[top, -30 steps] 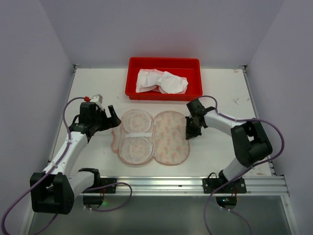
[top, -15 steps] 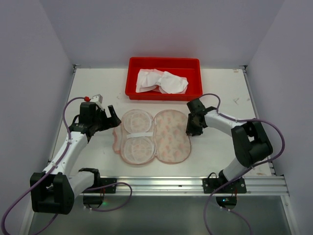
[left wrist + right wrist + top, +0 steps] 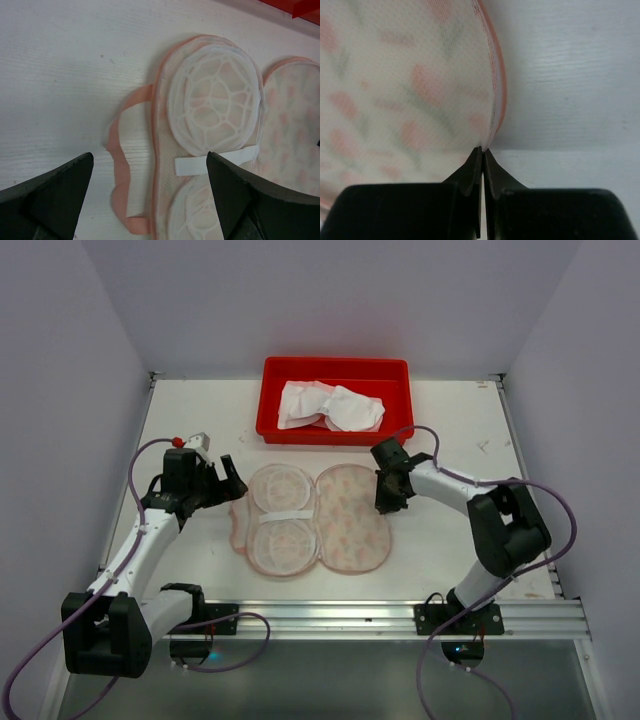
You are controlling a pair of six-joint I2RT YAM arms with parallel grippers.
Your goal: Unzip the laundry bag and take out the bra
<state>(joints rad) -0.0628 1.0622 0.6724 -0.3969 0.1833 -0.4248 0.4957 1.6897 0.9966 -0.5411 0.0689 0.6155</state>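
Right tool (image 3: 383, 504) shifted up-left, clenched on laundry bag (image 3: 350, 525) rim, left tool (image 3: 234, 484) released wide beside the opened bag

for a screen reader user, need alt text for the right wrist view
The right fingers, shut, pinch the pink rim of the bag, whose cream, pink-printed fabric fills the upper left of the view. White table shows to the right.
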